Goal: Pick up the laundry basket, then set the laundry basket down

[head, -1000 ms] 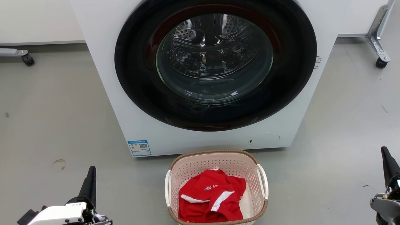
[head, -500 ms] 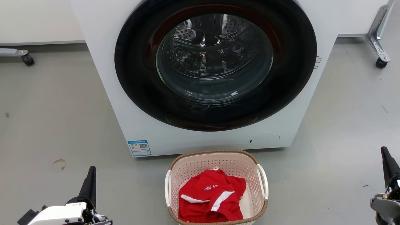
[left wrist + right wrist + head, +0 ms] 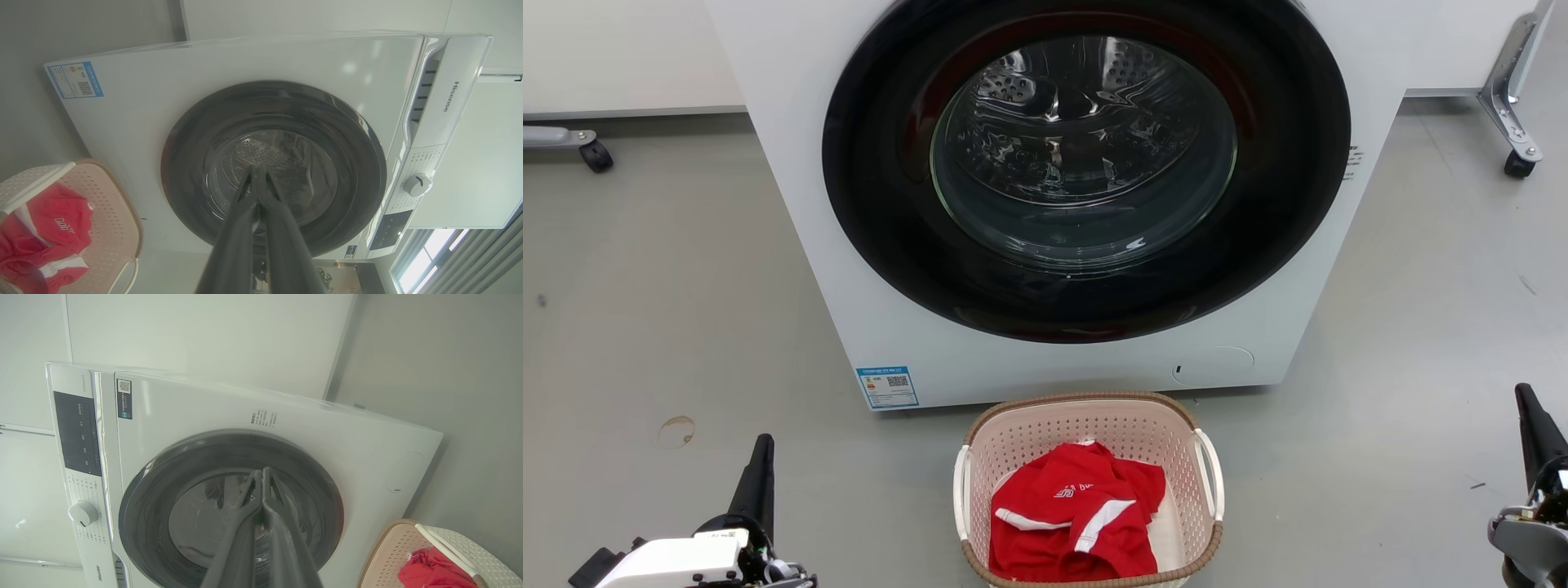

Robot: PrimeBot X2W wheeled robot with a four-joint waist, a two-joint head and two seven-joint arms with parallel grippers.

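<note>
Your left gripper [image 3: 257,171] and right gripper [image 3: 261,473] each show fingers pressed together, holding nothing. You have the pale pink perforated plastic laundry basket [image 3: 1094,429], brown-rimmed, standing on the grey floor [image 3: 645,310] just before the white front-loading washer [image 3: 792,204], with a red garment [image 3: 1078,514] inside.

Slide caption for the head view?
Laundry basket with a red garment on the floor before the washer; left gripper and right gripper flank it, not touching.
</note>
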